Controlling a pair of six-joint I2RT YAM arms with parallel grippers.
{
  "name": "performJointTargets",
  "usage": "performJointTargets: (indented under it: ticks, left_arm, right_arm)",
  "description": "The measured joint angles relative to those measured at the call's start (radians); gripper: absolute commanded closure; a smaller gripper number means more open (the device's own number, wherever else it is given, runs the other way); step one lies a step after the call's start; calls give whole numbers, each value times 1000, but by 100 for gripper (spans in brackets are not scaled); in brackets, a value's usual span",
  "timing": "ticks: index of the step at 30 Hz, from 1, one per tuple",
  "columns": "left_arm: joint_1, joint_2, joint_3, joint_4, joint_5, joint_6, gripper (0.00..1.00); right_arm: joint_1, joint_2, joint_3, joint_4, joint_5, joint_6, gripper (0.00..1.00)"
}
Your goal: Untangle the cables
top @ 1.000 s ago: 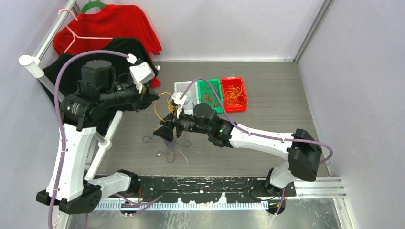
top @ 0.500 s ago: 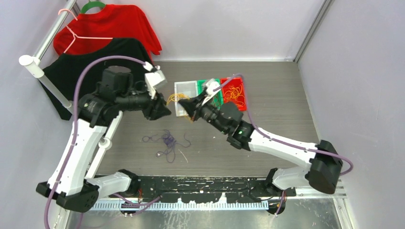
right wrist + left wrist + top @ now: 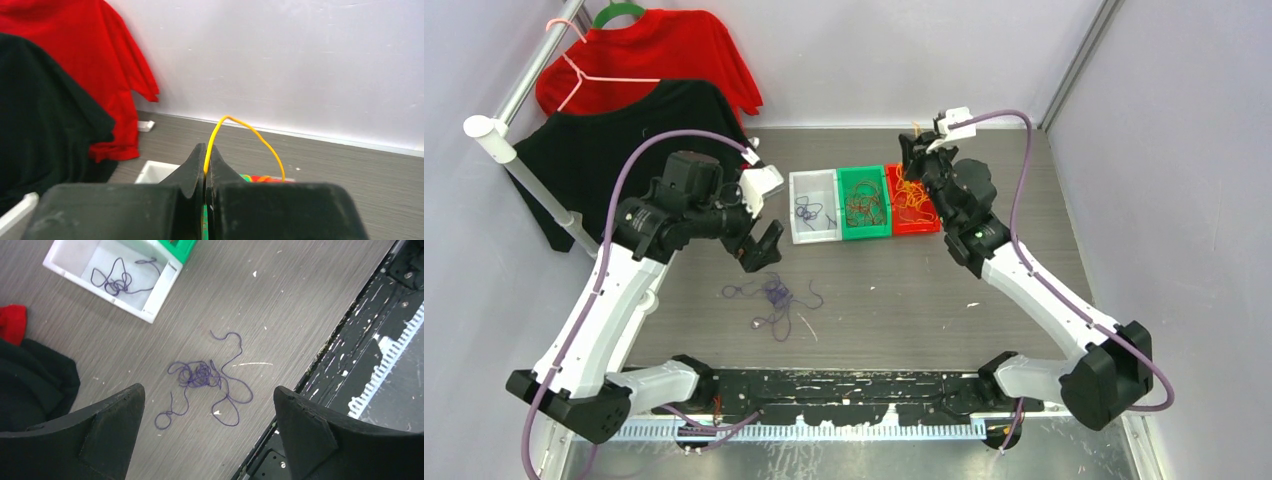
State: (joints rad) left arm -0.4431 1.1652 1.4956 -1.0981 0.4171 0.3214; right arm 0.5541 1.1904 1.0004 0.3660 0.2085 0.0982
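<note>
The right pincer (image 3: pixel 206 167) is clamped tight on one thin orange cable (image 3: pixel 243 128), pinched at the fingertips. The wire arcs up and drops back down toward the red bin (image 3: pixel 938 212), and the pincer is raised over that bin's far end. The bin holds a heap of orange cables (image 3: pixel 914 200). Beside it is the green bin (image 3: pixel 843 200) with dark red-brown cables (image 3: pixel 864 207), then the white bin (image 3: pixel 161 294) with a purple cable (image 3: pixel 119 281) lying in it.

The left pincer (image 3: pixel 207 392) has its jaws spread wide and grips nothing. It hangs over the table (image 3: pixel 984 270), right above the purple tangle (image 3: pixel 202 376), a knotted clump with loose loops between the bins and the near edge.

Progress looks well along: colours are sorted by bin and no orange or red-brown is loose on the table. What's left, as I read it, is dropping the held orange one into the red bin and picking the purple clump apart into the white bin. How many strands are in that clump can't be told.
</note>
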Motion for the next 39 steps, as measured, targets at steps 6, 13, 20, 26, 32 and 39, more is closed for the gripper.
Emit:
performJointTargets:
  ticks: [6,13,20,26,32,39]
  left_arm:
    - [35,-29,-41,-25,-32,37,0]
    - [161,-24,-42,-48,-23,83,0]
    - [200,-25,-57,-59,10,108,1]
    - [212,-26,-96,-68,22,128,0]
    - [229,-26,-96,-68,30,136,0]
    - [263,-26,-104,-67,51,156,0]
  right_arm:
    - [-68,77,35,-21,-9,-49,99]
    - [-114,178,41,-33,-30,-51,99]
    - [-153,266,41,-38,-57,-35,99]
    - [-165,347,55,-39,-72,-30,99]
    - [-177,438,111,-61,-83,-21,99]
    - [-200,542,183,-111,-97,11,88]
